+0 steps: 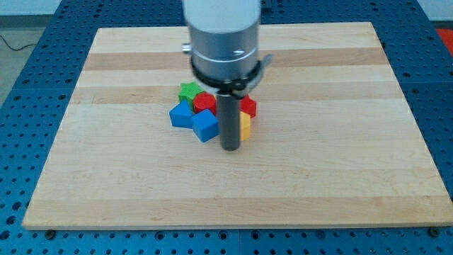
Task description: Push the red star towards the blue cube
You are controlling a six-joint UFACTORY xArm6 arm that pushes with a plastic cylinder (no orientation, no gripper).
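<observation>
Pale wooden board (340,85) lies on a blue perforated bench, and all the blocks huddle touching one another a little toward the view's left of the board's middle. My tip (231,147), a bare rod that holds nothing, stands just beside the blue cube (205,126) on its right, with a yellow block (245,126) right behind the rod. Partly hidden by the rod, the red star (248,106) sits above the yellow block, while a red cylinder (204,103), a green star (189,90) and a second blue block (182,115) crowd the cluster's top-left side.

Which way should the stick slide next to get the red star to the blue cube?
Probably toward the view's right first, around to the star's far side, and only then toward the cube. My tip sits just right of the blue cube, and the red piece behind the rod, likely the star, is right of it too, mostly hidden.
</observation>
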